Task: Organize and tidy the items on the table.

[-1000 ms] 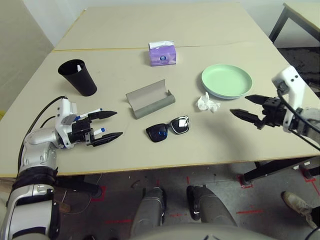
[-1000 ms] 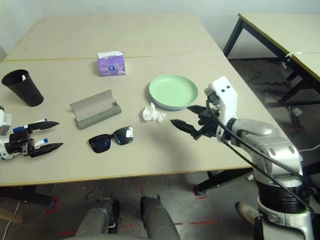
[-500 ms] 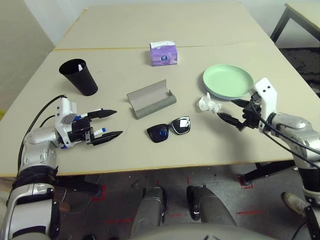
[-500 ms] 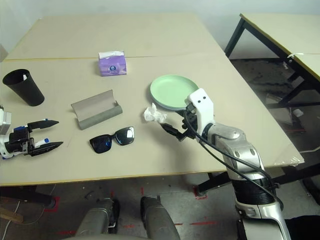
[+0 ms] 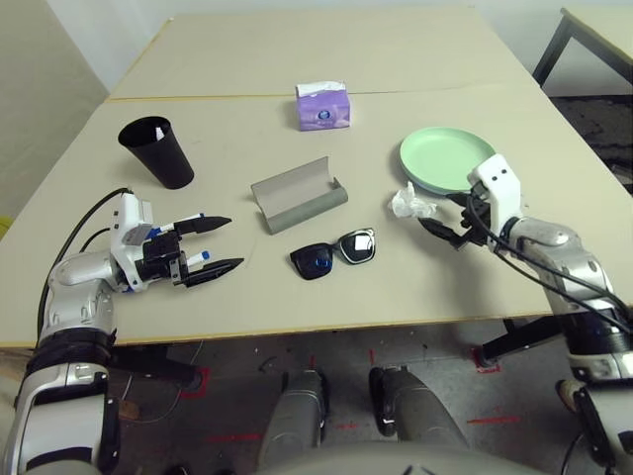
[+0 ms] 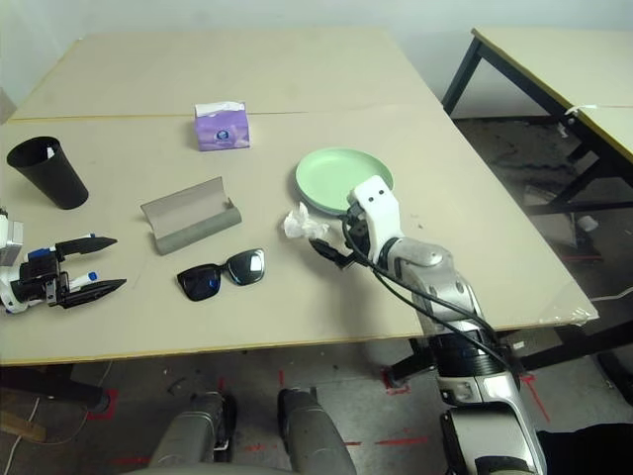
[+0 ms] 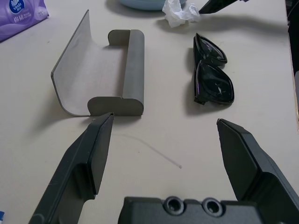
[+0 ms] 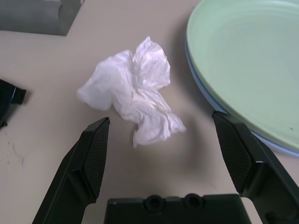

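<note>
A crumpled white tissue (image 8: 133, 91) lies on the table (image 5: 237, 297) beside a green plate (image 5: 447, 160), which is stacked on a light-blue plate (image 8: 275, 145). My right gripper (image 8: 160, 120) is open, its fingertips just short of the tissue on either side and not touching it. Black sunglasses (image 5: 333, 255) lie in front of an open grey glasses case (image 5: 297, 195). Near the table's left front, my left gripper (image 5: 220, 244) is open and holds nothing. Two white markers with blue caps (image 5: 188, 226) lie on the table beside its fingers.
A black cup (image 5: 155, 151) stands upright at the left. A purple tissue box (image 5: 322, 106) sits near the seam line at the back. Bare tabletop stretches behind the box. A second table (image 6: 554, 59) stands off to the right.
My right arm has swung left from the table's right edge until its open fingers flank the tissue. The left arm has stayed put.
</note>
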Robot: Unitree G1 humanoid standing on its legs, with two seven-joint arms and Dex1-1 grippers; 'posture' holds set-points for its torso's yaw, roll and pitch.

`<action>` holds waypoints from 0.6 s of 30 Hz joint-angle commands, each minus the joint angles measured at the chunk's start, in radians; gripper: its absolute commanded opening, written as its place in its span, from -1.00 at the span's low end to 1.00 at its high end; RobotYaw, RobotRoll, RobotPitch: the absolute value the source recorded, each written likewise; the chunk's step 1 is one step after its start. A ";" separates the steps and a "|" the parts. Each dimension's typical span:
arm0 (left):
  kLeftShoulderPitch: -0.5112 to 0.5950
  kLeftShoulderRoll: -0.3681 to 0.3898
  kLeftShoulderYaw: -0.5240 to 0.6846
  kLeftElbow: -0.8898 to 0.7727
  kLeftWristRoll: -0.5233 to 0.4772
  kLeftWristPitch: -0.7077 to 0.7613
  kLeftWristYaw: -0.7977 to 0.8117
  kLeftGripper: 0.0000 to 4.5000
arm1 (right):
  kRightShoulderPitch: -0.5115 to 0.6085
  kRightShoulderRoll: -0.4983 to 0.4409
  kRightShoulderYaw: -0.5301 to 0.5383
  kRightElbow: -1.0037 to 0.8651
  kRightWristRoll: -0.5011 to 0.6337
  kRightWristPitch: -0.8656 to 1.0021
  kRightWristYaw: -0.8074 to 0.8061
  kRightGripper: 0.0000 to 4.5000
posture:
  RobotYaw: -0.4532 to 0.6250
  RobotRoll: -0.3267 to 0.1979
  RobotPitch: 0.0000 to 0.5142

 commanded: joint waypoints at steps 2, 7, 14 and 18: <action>0.025 0.004 0.005 -0.020 0.001 0.000 0.003 1.00 | -0.004 0.019 0.024 0.039 -0.016 -0.017 0.011 0.98 | -0.15 0.25 -0.43; 0.036 0.006 0.009 -0.033 -0.003 0.001 0.006 1.00 | -0.001 0.033 0.037 0.046 -0.022 -0.015 0.019 0.98 | -0.14 0.25 -0.42; 0.050 0.006 0.010 -0.052 -0.008 0.006 0.008 1.00 | -0.004 0.042 0.040 0.052 -0.029 -0.010 0.028 0.98 | -0.14 0.25 -0.42; 0.057 0.003 0.011 -0.068 -0.011 0.009 0.012 1.00 | -0.006 0.042 0.046 0.040 -0.026 0.003 0.039 0.70 | -0.14 0.25 -0.42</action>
